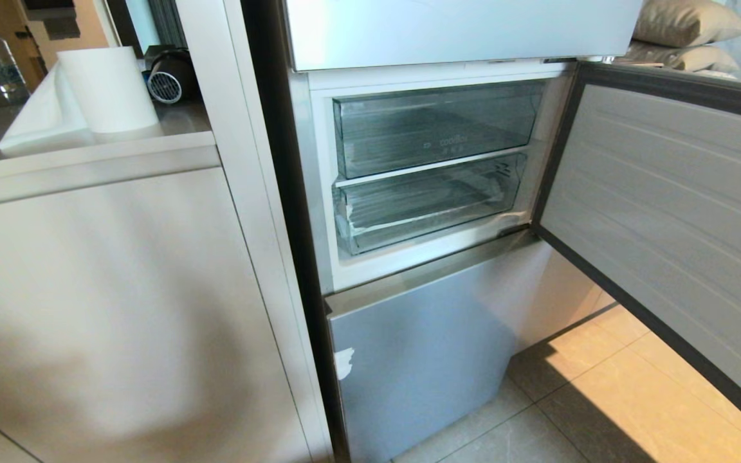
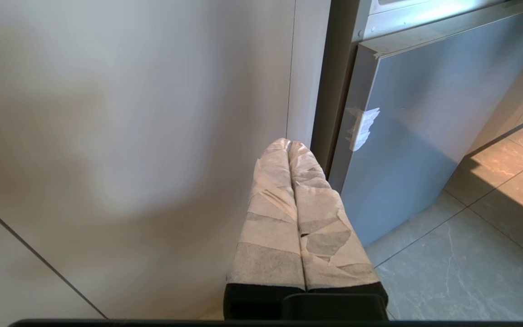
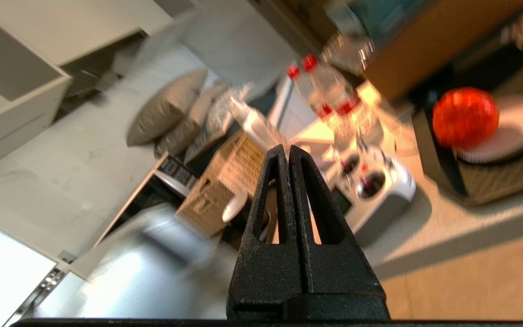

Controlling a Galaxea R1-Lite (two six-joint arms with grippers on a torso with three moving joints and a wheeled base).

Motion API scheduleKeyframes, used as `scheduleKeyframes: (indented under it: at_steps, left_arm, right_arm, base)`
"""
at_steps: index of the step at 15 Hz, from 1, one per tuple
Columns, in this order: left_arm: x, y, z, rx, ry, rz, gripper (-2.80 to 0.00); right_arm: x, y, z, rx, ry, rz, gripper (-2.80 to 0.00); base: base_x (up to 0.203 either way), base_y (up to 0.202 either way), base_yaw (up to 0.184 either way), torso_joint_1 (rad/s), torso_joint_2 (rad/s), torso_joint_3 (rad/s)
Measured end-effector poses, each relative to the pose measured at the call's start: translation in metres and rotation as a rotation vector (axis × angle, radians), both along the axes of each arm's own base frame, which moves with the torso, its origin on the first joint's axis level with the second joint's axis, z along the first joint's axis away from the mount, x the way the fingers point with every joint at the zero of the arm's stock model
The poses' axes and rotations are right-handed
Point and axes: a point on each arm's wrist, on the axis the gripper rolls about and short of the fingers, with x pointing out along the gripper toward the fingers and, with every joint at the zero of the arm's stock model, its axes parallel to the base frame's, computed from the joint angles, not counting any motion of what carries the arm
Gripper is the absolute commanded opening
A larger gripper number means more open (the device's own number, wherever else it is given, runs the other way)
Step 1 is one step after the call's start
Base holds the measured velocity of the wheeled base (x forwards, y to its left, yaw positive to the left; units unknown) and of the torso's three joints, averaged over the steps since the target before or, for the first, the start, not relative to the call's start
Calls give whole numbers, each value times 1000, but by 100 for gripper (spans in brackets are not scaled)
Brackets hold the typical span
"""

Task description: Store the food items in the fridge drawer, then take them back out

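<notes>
The tomato point(image 3: 466, 117), round and glossy, sits on a white plate point(image 3: 515, 131) on the desk, well apart from the right gripper point(image 3: 288, 156), fingers pressed together, empty. It looks light, slippery, bruisable: grip gently across its middle. The left gripper point(image 2: 288, 147), also closed, hangs by the fridge, whose taped fridge drawer point(image 1: 428, 206) is pushed in.

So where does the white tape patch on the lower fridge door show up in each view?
Head view: tape patch low and left of centre, on the left edge of the lower fridge door.
Left wrist view: tape patch right of centre, above and right of the shut left gripper.
Right wrist view: not in it.
Shared landmark: the lower door, in the head and left wrist views only.
</notes>
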Motion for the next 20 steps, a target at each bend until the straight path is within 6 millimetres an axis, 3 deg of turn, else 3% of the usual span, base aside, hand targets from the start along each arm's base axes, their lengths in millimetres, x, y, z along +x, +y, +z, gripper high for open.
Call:
scheduleKeyframes:
  at_steps: [3, 6, 9, 11, 13, 15, 17, 19, 20]
  left_arm:
    - [0, 0, 0, 0, 0, 0, -280]
    - [0, 0, 0, 0, 0, 0, -280]
    - [0, 0, 0, 0, 0, 0, -280]
    - [0, 0, 0, 0, 0, 0, -280]
    - [0, 0, 0, 0, 0, 0, -280]
    - [0, 0, 0, 0, 0, 0, -280]
    - [0, 0, 0, 0, 0, 0, -280]
    - [0, 0, 0, 0, 0, 0, -280]
    - [0, 0, 0, 0, 0, 0, -280]
  right_arm:
    - [11, -33, -15, 114, -25, 132, -280]
    - [18, -39, -26, 273, -43, 406, -280]
    - [17, -19, -33, 397, -21, 641, -280]
    - [11, 7, -27, 356, -14, 690, -280]
    - [2, 41, 1, 209, -32, 704, -280]
    - [-9, 80, 59, -31, -104, 746, -280]
    - [-24, 120, 109, -243, -210, 910, -280]
    - [-47, 147, 139, -378, -336, 1089, -280]
    - [-53, 150, 143, -393, -380, 1097, -280]
  base:
    - [0, 0, 0, 0, 0, 0]
    - [0, 0, 0, 0, 0, 0]
    - [0, 0, 0, 0, 0, 0]
    - [0, 0, 0, 0, 0, 0]
    - [0, 0, 0, 0, 0, 0]
    - [0, 0, 0, 0, 0, 0]
    - [0, 0, 0, 0, 0, 0]
    - [0, 0, 0, 0, 0, 0]
    - [0, 0, 0, 0, 0, 0]
